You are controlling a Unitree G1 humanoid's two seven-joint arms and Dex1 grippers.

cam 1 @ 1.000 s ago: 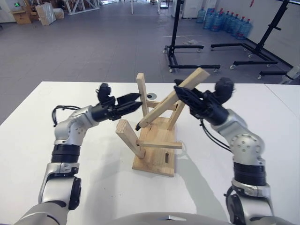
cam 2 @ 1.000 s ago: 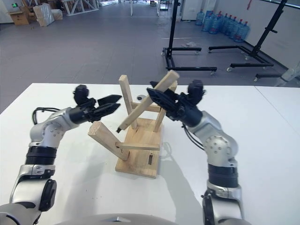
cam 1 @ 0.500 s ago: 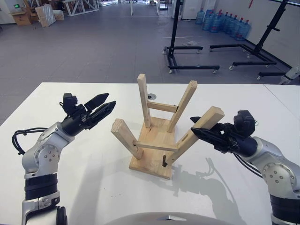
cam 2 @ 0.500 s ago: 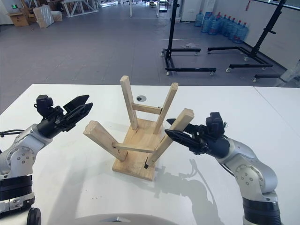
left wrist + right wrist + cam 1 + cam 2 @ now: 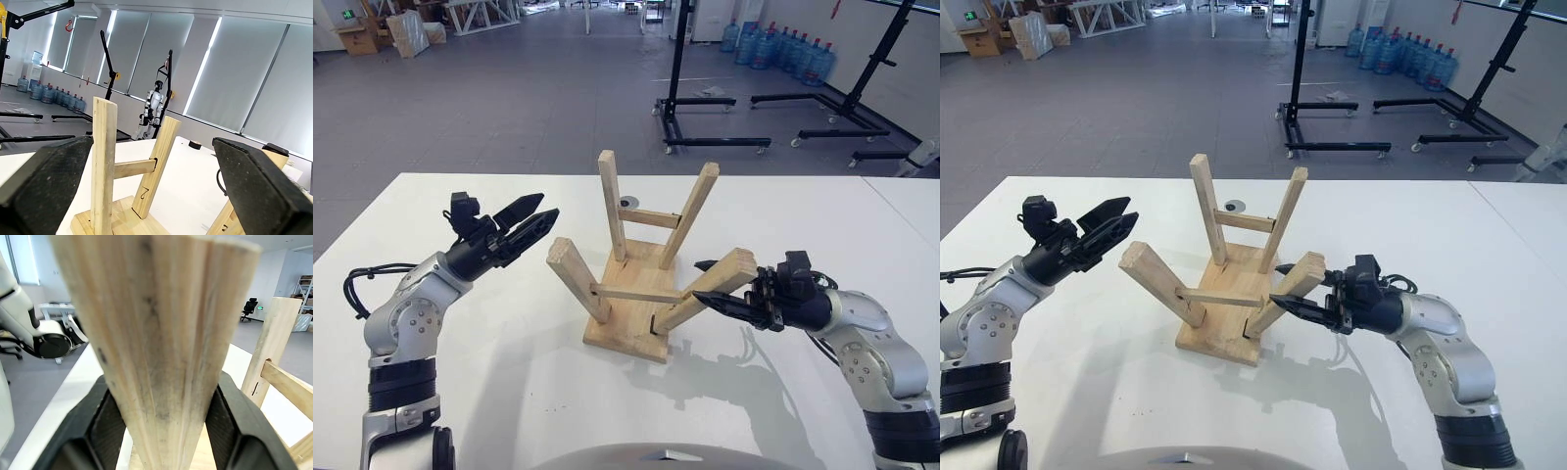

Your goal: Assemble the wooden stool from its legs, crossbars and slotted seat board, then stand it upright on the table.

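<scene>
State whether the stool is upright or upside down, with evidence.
Upside down: the seat board lies flat on the table and the legs point up. The right gripper grips one slanting leg.

1. Silver-grey rounded shells cover the left arm [image 5: 403, 331] and the right arm [image 5: 884, 354], with black bands at the joints.
2. The left gripper [image 5: 547, 206] and the right gripper [image 5: 697, 280] are matte black, with long tapering fingers.
3. A thin black cable [image 5: 357, 280] loops off the left forearm.
</scene>
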